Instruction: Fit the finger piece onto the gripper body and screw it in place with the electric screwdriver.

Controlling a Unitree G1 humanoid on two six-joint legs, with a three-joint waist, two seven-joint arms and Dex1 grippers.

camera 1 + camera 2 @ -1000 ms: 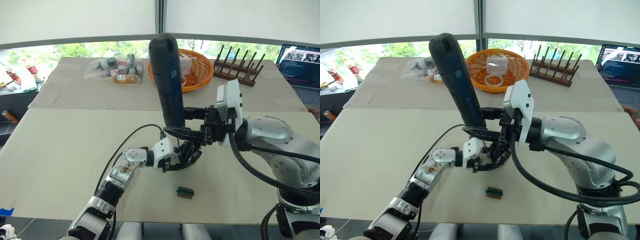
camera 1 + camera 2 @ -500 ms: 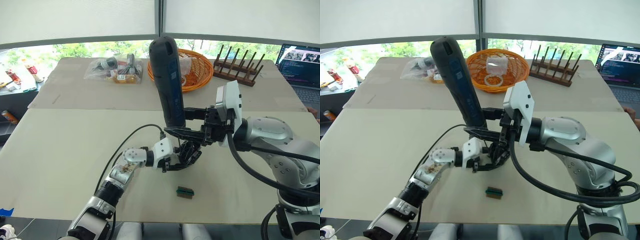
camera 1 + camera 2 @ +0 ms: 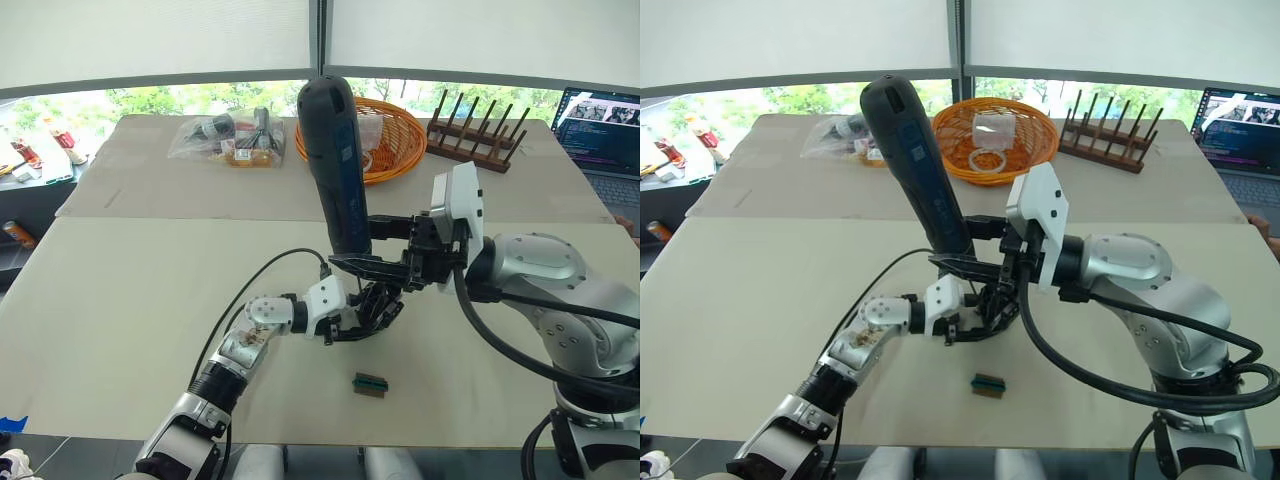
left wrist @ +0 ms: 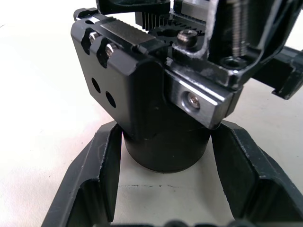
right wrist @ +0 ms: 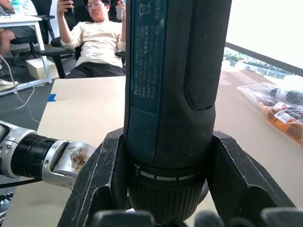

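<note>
The electric screwdriver (image 3: 335, 165) stands almost upright, its rounded end up and a little tilted away from the robot, and the right gripper (image 3: 388, 245) is clamped around its lower part; in the right wrist view both fingers (image 5: 102, 182) press against the dark collar of the tool. The thin bit goes down toward the gripper body (image 3: 372, 305), which sits on the table (image 3: 120, 320) directly under the screwdriver. The exact contact of the bit with a screw is hidden behind the fingers, so I cannot tell if it is seated.

The left gripper (image 4: 165, 156) holds the gripper body by its round base: in the left wrist view the two fingers (image 4: 102, 177) stand on each side of the black cylinder (the near one seems to touch it, the other one looks just beside it). A pointed black finger sticks out from the gripper body, so I judge that the finger piece (image 3: 365, 266) is already fitted, though it is hard to separate it from the robot's own fingers there.

So the task seems to be in its last part, the screwing. What is left is to drive the screw fully and to lift the tool away.

In front of the gripper body, toward the robot, a small green-and-black block (image 3: 369, 384) lies apart on the table. Behind the screwdriver stands an orange basket (image 3: 400, 150).
</note>
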